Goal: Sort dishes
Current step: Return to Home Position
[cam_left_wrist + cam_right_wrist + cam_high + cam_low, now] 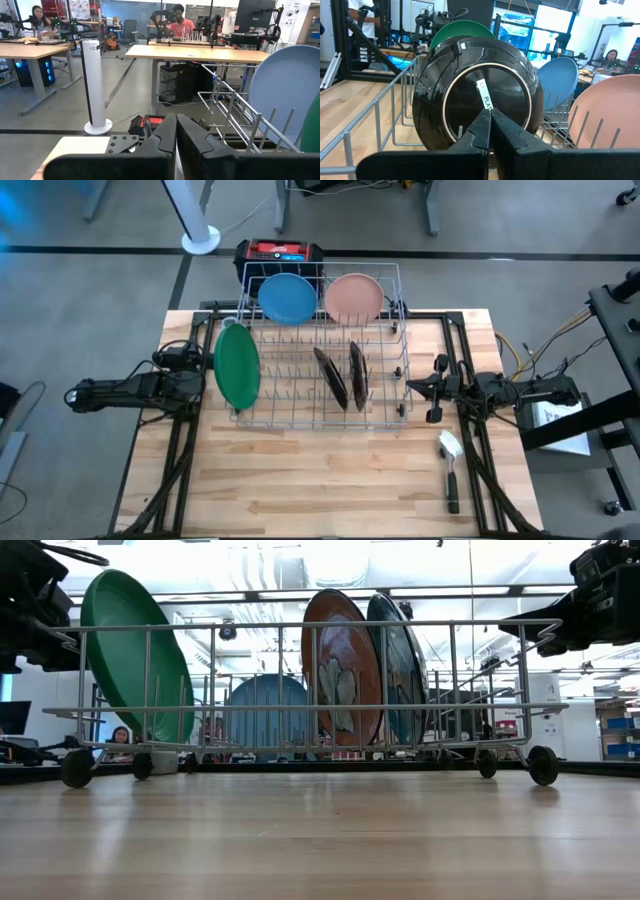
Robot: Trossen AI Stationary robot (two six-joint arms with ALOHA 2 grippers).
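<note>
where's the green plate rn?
High view: the green plate stands on edge at the left end of the grey wire rack; its nearest neighbour is the light blue plate at the rack's far edge.

Just ahead of my right gripper (490, 114), whose fingers look like matt black plastic, the round dark teal-blue plate (445, 75) turns a glossy black glazed back that mirrors the room lights. A white papery label (485, 99) is stuck on it. The grey wire dish rack (375, 125) around it is thin, smooth metal rod with a dull sheen. Beyond, the round pale pink plate (610, 115) and the round light blue plate (560, 80) look smooth and matt. Beside my left gripper (176, 122), the larger round green plate (238, 366) has a soft satin finish. The table (330, 480) below both grippers is pale wooden planking with visible grain.
</note>
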